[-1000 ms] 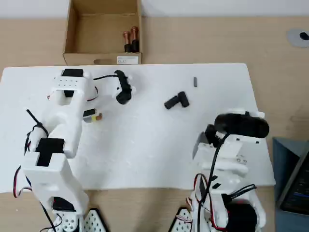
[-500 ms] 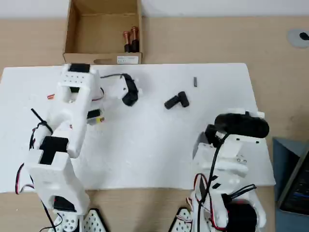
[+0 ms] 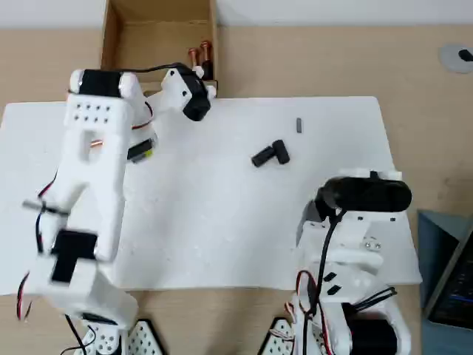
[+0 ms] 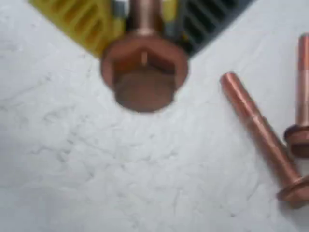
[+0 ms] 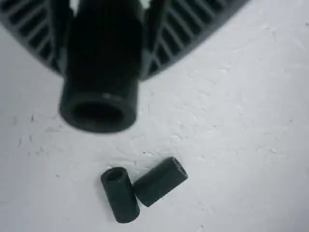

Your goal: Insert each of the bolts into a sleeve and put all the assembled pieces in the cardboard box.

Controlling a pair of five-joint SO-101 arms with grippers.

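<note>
At the left, the left end effector [image 4: 144, 17] is clamped on a copper bolt [image 4: 144, 79], whose head hangs over the white sheet [image 3: 222, 222] on the counter [image 3: 332, 59], and two loose bolts [image 4: 260, 137] lie on the sheet near it. The cardboard box [image 3: 109, 48] sits on the counter just past the sheet's far edge with two assembled pieces [image 3: 199, 61] against its right wall, and two loose sleeves [image 3: 270, 154] lie touching each other mid-sheet. At the right, the right end effector [image 5: 104, 29] is clamped on a black sleeve [image 5: 100, 94] over the sheet.
</note>
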